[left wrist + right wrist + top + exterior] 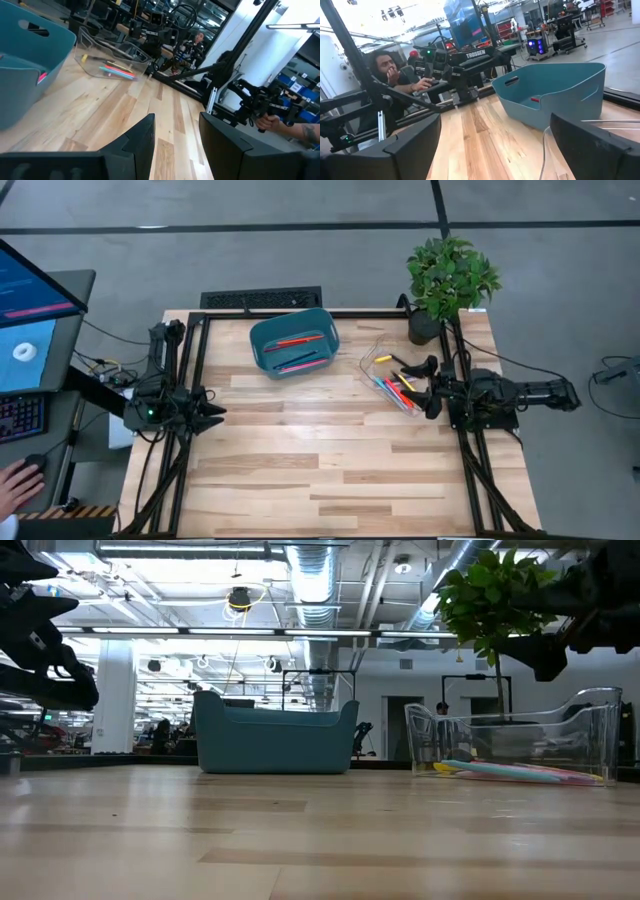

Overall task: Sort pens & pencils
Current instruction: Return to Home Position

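Nothing lies loose on the surface [320,470] that we can see, so we judge the sorting done and only the withdrawal left. The left arm [160,395] sits at the 9 o'clock edge, its jaws released and empty, tips pointing toward 3 o'clock; we would not move it. The right arm [505,393] lies at the 3 o'clock edge. Its jaws are spread wide, grasping nothing, and hang above and just beside the tray's 3 o'clock end. The plant [450,275] stands at 1 o'clock, near that arm. The bin [258,340] is at 11 o'clock from the surface's middle and the tray [372,352] at 2 o'clock, the two apart. The pens & pencils [397,388] are all housed: yellow, pink and blue ones in the tray, red and pink ones [298,340] in the bin.

To finish well, we would raise the right jaws first. Only then would we draw back toward 3 o'clock, so that no finger catches the tray's thin wall and drags it. We would go slowly past the plant's leaves. The jaws need not clench, since nothing needs carrying.
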You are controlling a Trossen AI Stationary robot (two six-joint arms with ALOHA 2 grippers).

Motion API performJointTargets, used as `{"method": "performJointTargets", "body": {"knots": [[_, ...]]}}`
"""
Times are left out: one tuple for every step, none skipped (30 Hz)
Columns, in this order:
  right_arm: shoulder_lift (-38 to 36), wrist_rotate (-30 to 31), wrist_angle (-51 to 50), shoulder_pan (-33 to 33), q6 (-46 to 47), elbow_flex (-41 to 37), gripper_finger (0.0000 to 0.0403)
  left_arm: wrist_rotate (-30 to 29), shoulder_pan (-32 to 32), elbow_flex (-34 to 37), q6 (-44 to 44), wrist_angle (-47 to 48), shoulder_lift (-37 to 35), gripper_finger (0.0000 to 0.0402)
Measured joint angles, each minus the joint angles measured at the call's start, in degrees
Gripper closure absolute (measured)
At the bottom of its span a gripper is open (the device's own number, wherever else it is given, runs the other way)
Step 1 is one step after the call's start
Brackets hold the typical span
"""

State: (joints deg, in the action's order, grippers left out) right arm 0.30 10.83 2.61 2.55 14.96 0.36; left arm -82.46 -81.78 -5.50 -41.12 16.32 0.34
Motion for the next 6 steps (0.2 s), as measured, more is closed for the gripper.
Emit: {"method": "performJointTargets", "body": {"knots": [[0.0,0.0,0.0,0.0,0.0,0.0,0.0005,-0.1,0.0,0.0,0.0,0.0,0.0,0.0258],[0.0,0.0,0.0,0.0,0.0,0.0,0.0005,-0.3,0.0,0.0,0.0,0.0,0.0,0.0258],[0.0,0.0,0.0,0.0,0.0,0.0,0.0005,-0.4,0.0,0.0,0.0,0.0,0.0,0.0258],[0.0,0.0,0.0,0.0,0.0,0.0,0.0005,-0.5,0.0,0.0,0.0,0.0,0.0,0.0258],[0.0,0.0,0.0,0.0,0.0,0.0,0.0005,-0.6,0.0,0.0,0.0,0.0,0.0,0.0258],[0.0,0.0,0.0,0.0,0.0,0.0,0.0005,-0.7,0.0,0.0,0.0,0.0,0.0,0.0258]]}}
